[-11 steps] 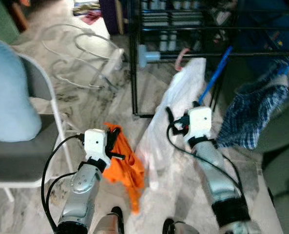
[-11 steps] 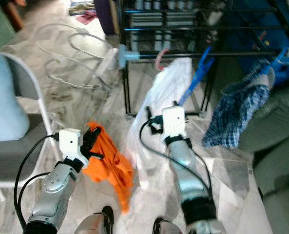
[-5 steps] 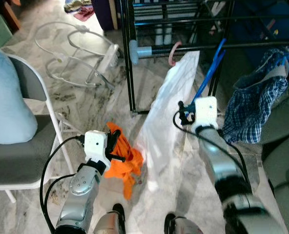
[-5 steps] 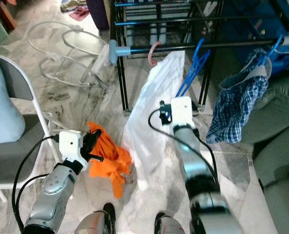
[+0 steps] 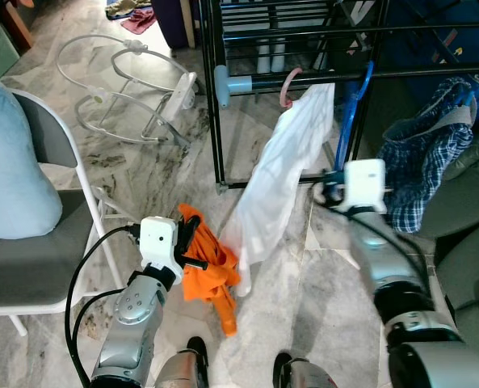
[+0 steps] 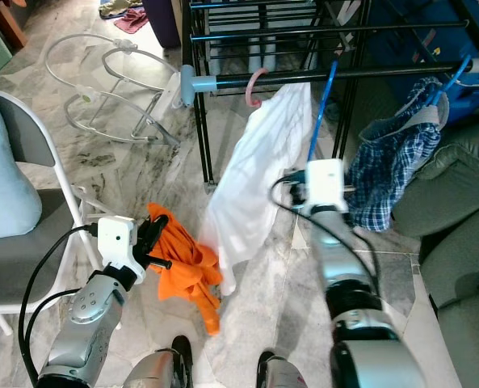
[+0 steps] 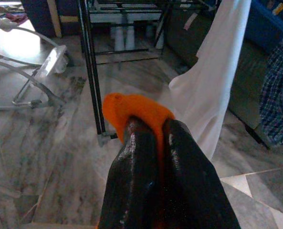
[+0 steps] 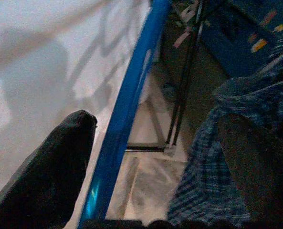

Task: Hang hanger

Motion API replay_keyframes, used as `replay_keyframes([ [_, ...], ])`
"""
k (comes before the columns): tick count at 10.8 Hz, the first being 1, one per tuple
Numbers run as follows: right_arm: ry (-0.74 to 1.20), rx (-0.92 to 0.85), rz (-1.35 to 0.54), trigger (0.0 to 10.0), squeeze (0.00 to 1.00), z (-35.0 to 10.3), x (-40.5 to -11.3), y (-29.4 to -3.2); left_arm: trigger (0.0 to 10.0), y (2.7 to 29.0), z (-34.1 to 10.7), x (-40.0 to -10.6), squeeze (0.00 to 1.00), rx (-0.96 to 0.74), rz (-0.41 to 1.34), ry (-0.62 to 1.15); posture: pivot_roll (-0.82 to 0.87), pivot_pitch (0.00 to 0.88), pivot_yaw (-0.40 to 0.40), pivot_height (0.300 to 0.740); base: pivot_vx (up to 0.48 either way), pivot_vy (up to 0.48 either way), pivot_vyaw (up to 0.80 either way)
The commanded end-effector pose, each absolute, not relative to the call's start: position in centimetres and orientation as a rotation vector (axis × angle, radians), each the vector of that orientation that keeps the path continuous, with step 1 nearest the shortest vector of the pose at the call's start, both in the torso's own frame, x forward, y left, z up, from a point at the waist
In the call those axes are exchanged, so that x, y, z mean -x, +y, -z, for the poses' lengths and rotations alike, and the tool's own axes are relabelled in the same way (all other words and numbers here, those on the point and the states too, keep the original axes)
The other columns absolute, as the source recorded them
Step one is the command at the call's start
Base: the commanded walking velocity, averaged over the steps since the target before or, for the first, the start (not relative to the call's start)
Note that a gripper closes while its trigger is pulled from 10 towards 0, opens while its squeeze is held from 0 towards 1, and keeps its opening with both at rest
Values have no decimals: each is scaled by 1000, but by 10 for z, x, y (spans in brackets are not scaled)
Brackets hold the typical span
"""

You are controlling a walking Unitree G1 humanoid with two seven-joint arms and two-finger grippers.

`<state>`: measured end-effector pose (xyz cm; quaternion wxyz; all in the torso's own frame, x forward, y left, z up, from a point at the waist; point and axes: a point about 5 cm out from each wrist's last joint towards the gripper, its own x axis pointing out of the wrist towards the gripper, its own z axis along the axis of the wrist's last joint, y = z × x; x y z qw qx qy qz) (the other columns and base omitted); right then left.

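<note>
— While the right gripper (image 8: 146, 191) stood with its black fingers spread either side of the blue plastic hanger (image 6: 323, 95), how did that hanger look to handle?

— Light, stiff and probably slick; its hook sat at the black metal rack rail (image 6: 384, 73), the white cloth garment (image 6: 259, 174) draped soft beside it. The straight bar seemed the best hold.

— And the left gripper (image 7: 153, 143)?

— Clamped on a limp orange cloth (image 5: 211, 271). No containers.

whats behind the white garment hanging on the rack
Behind the white garment stand the black rack legs and marble floor. Its pink hanger hook shows above on the bar; the hanger's body is covered by the cloth. A blue hanger hangs beside it.
</note>
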<state>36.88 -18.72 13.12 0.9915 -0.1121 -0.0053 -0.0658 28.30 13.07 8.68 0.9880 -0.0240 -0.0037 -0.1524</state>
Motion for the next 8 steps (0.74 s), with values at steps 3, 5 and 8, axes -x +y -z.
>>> replay_keyframes([
  [3, -21, 227, 122, 10000, 0, -128, -365, -197, 10000, 128, -89, -284, 0, 42, 321, -5, 55, 267, 36, 740, 0, 0, 0],
  [5, -61, 233, 131, 10000, 0, -148, -375, -203, 10000, 127, -90, -287, 0, 41, 333, -7, 56, 261, 42, 740, 0, 0, 0],
  [8, -65, 210, 125, 10000, 0, -165, -388, -204, 10000, 128, -89, -287, 0, 39, 336, -5, 73, 244, 38, 740, 0, 0, 0],
])
